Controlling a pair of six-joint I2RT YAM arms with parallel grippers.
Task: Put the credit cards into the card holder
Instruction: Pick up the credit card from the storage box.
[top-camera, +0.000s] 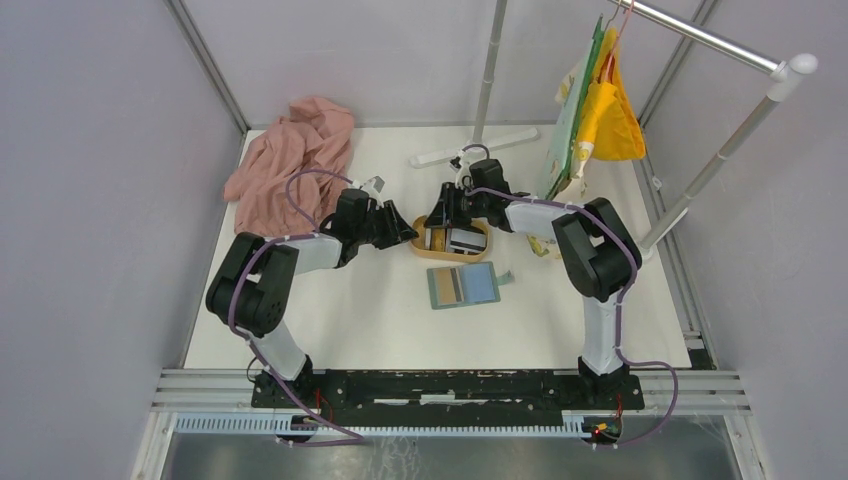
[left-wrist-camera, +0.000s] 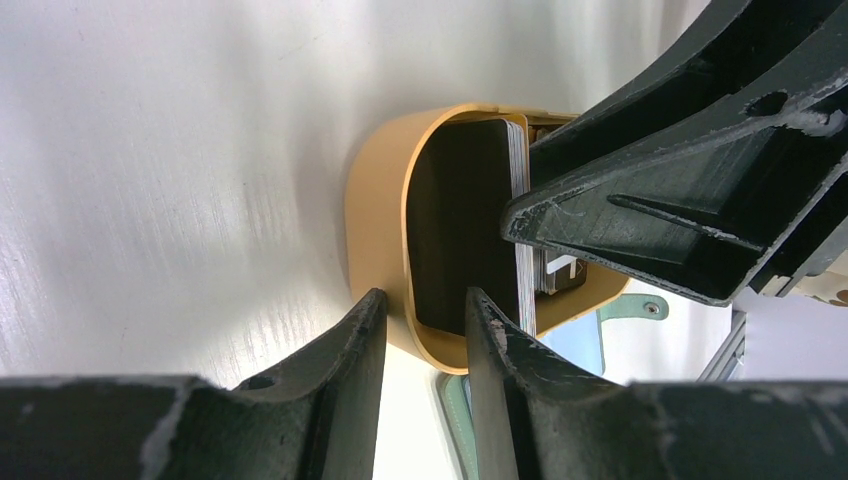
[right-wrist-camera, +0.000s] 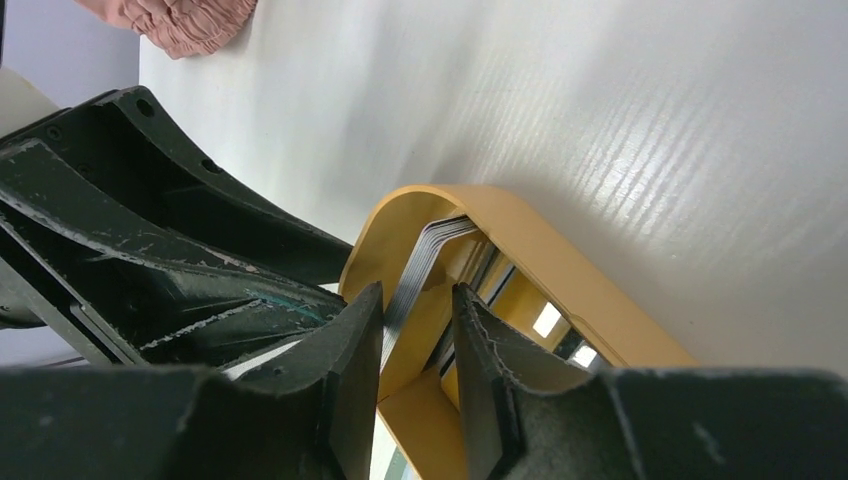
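Note:
An oval light-wood tray (top-camera: 450, 258) holds the credit cards (top-camera: 462, 240), a stack standing on edge plus a few lying flat. The card holder (top-camera: 463, 285) lies open just in front of it, pale blue and tan inside, empty. My left gripper (top-camera: 408, 232) grips the tray's left end: in the left wrist view (left-wrist-camera: 425, 305) one finger is outside the tray wall (left-wrist-camera: 375, 200) and one inside, against a black card (left-wrist-camera: 460, 220). My right gripper (right-wrist-camera: 415, 300) is partly closed, its fingers astride the card stack (right-wrist-camera: 430, 245), which lies against the left finger.
A pink cloth (top-camera: 290, 165) lies bunched at the back left. A white bar (top-camera: 475, 150) lies at the back middle. Yellow and green cloths (top-camera: 605, 110) hang from a metal rack (top-camera: 720, 160) at the back right. Grey walls close in both sides.

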